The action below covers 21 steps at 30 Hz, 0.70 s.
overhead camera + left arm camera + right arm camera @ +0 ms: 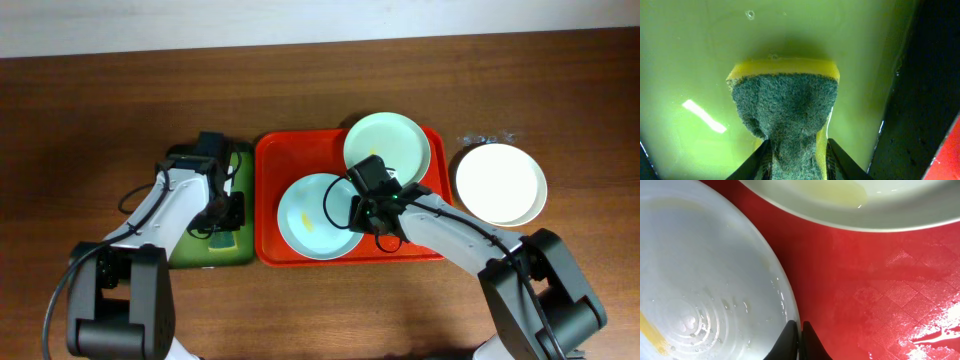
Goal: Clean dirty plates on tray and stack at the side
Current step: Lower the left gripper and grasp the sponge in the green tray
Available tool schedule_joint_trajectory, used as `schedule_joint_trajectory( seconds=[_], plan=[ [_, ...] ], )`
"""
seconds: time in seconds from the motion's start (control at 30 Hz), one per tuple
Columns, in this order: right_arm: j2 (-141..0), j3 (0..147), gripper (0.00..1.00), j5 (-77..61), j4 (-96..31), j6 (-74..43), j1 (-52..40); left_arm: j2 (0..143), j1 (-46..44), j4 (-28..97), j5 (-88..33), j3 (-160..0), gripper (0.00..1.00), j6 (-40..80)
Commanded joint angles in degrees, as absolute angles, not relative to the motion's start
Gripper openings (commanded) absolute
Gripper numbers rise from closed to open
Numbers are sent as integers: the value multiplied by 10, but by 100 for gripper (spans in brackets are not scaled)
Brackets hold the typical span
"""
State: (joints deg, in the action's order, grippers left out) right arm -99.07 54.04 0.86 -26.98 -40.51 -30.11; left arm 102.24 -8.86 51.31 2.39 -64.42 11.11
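Note:
The red tray holds two pale mint-blue plates. The nearer plate has a yellow smear; it fills the left of the right wrist view. The far plate shows at the top of that view. The white plate sits on the table right of the tray. My right gripper is shut on the nearer plate's right rim. My left gripper holds a yellow-and-green sponge over the small green tray.
The green tray lies left of the red tray, its dark rim between them. The red tray floor is wet. Bare wooden table surrounds everything.

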Motion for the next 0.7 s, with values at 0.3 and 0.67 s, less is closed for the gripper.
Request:
schedule_joint_trajectory(
  seconds=[0.3,0.67],
  plan=[
    [-995,538,4,20,-275,-407,-305,1023,-87,476,32,-603,0,108],
    [-995,538,14,20,-274,-408,-305,949,-87,484,32,-624,4,110]
  ],
)
